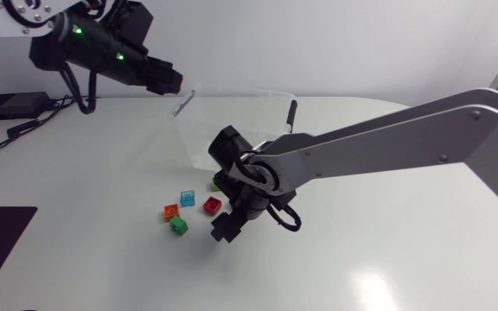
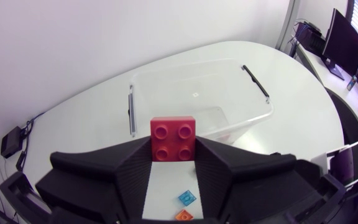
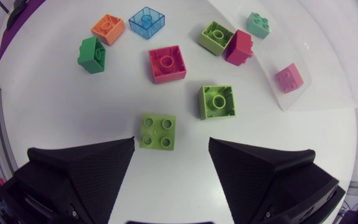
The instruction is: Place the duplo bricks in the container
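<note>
white tabletop, glossy, carries a clear plastic container (image 1: 199, 130) with black clip handles, and loose duplo bricks lie outside it. the left gripper (image 1: 169, 82) hangs in the air near one short-end rim of the container, pinching a red brick (image 2: 173, 138) from two sides. in the left wrist view its four studs face back toward the camera between the fingers, with the container (image 2: 185, 65) ahead of it and lower. the right gripper (image 3: 171, 142) is low over the table on the loose-brick side of the container, fingers spread wide and holding nothing. a lime brick (image 3: 158, 131) lies studs up between them, closer to one fingertip; whether it touches that tip i cannot tell.

inside the container the left wrist view shows only its clear floor. at its wall the right wrist view shows a pale pink shape (image 3: 288, 78) and a mint shape (image 3: 258, 25); whether these are bricks inside or reflections i cannot tell.

just beside the container wall sit a second lime brick (image 3: 215, 36) and a dark red brick (image 3: 238, 47), side by side. a little farther from the container lie a third lime brick (image 3: 217, 101) and a pinkish-red brick (image 3: 167, 63), both hollow side up. farthest from the container are a clear blue brick (image 3: 146, 21), an orange brick (image 3: 107, 28) and a green brick (image 3: 92, 54).
</note>
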